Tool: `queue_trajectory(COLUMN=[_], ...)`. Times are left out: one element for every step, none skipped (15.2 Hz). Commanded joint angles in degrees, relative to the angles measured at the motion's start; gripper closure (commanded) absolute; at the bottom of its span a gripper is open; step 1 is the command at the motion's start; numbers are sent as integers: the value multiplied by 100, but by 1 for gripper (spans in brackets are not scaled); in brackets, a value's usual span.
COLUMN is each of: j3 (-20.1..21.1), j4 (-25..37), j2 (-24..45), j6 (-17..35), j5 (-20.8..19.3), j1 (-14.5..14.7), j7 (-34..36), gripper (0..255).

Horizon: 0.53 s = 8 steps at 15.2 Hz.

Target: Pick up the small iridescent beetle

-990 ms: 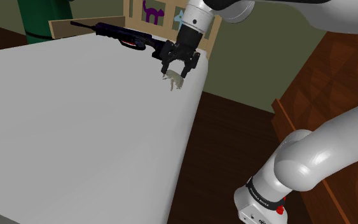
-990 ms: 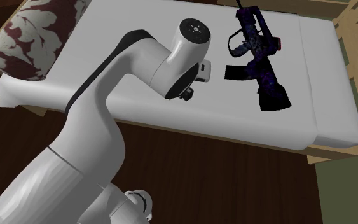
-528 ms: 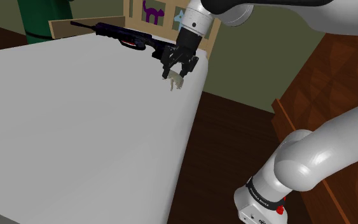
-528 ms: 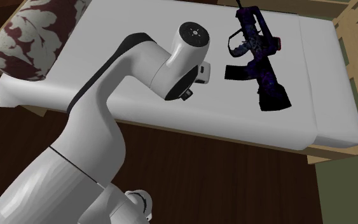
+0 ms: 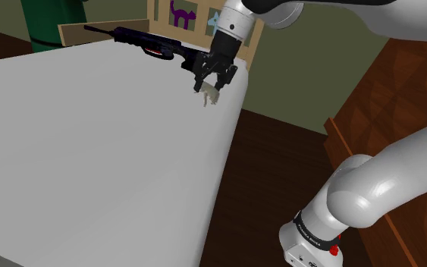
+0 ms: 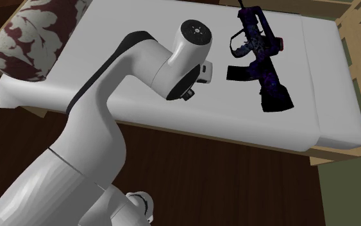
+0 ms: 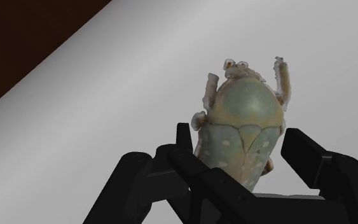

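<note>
The small beetle (image 5: 208,96) is pale green with cream legs. It sits near the edge of the white bed surface (image 5: 90,136), at the shoulder view's right. My black gripper (image 5: 210,85) stands right over it, pointing down. In the wrist view the beetle (image 7: 244,133) lies between the two fingers, its head pointing away from the hand. The gripper (image 7: 238,137) is still partly open around it, with a gap between the fingers and its sides. In the second exterior view the arm's white wrist (image 6: 188,61) hides the hand.
A dark purple toy rifle (image 5: 147,42) lies on the bed just behind the gripper, and shows again (image 6: 262,58) beside the arm. A patterned bolster (image 6: 38,32) lies at the far end. A wooden headboard (image 5: 180,14) rises behind, and dark floor (image 5: 280,174) drops off past the edge.
The fingers have drawn closer together around the beetle and the hand has shifted slightly downward. The beetle stays in about the same spot.
</note>
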Motion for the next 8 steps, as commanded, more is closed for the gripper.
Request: queue_trajectory(j3=[-7,-11,-15,-19,-23,-27,-31,-34], j4=[141,221,303,386,471,556,643,732], j2=[6,11,17,24,33,43,54,66], j6=[-134,-208,-282,-357,-431,-505,-579,-653], j5=[-12,-19,-25,-32,-38,-44,-50,-55], j1=[-3,-5,-7,-9,-11,-12,-14,-16], j7=[31,48,64,81,98,114,131,148], gripper=[255,255,255,255,255,255,255,255])
